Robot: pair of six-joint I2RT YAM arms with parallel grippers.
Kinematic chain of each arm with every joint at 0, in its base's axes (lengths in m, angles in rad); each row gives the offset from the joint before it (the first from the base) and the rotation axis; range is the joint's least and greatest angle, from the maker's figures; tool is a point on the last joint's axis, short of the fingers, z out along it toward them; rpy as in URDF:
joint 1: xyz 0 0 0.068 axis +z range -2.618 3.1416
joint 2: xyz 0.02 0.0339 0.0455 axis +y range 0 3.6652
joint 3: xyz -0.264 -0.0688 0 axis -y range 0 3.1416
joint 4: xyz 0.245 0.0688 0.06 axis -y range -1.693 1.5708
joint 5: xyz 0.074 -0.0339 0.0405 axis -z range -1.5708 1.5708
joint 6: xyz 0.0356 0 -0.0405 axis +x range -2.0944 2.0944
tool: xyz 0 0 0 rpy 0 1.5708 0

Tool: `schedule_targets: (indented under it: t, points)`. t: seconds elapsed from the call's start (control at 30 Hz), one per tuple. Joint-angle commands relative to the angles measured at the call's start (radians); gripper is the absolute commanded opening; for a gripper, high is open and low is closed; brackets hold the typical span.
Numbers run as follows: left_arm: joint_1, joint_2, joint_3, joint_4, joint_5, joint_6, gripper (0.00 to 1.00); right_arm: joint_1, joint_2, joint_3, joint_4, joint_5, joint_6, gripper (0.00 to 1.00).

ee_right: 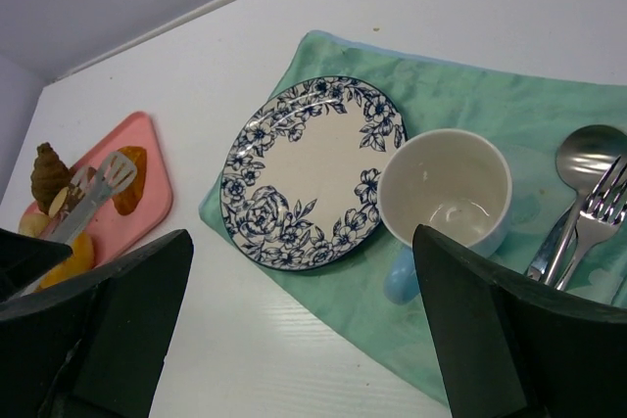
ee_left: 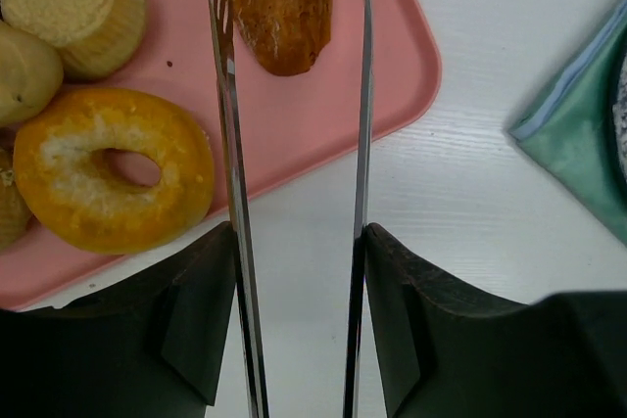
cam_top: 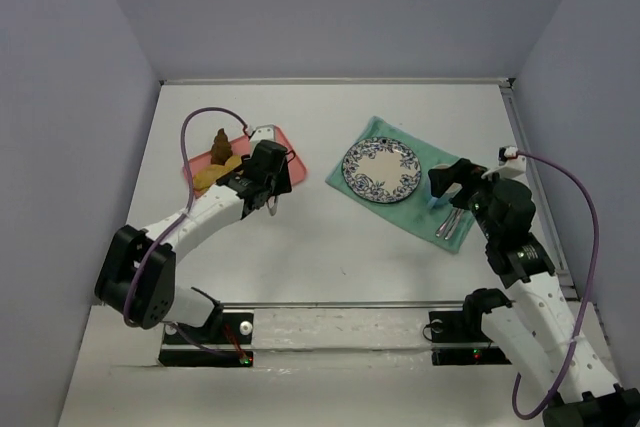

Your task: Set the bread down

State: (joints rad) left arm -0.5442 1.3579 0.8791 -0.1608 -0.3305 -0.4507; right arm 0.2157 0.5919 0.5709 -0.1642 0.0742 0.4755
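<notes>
- Left wrist: left gripper grasps tongs, tips straddling bread at 12 o'clock; glossy crust could slip out when squeezed.
- Right gripper released, empty.

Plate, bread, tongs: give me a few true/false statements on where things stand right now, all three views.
1. The plate has nothing on it. True.
2. The bread lies on the green mat. False: it lies on the pink tray, between the two blades of the tongs.
3. The left gripper holds the metal tongs. True.
4. The mug is upside down. False: it stands upright and empty on the mat, beside the plate.
5. The right gripper grips the fork. False: it is open, and the fork lies on the mat next to the spoon.
</notes>
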Motion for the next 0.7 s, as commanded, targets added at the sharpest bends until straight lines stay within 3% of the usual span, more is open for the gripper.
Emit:
schedule_targets:
  t: [0.0,0.27,0.5,0.67]
  points:
    - [-0.007,0.067,0.057,-0.009,-0.056,0.001,0.62,-0.001,0.009,0.000,0.051,-0.004,-0.001,0.99]
    - [-0.007,0.150,0.109,-0.023,-0.071,0.020,0.60,-0.001,0.000,-0.005,0.051,0.001,-0.005,1.00]
    - [-0.007,0.124,0.116,-0.036,-0.074,0.014,0.35,-0.001,-0.024,-0.012,0.051,0.012,-0.002,1.00]
    - [-0.036,0.014,0.118,-0.037,-0.076,0.015,0.29,-0.001,-0.032,-0.014,0.051,0.006,0.002,1.00]
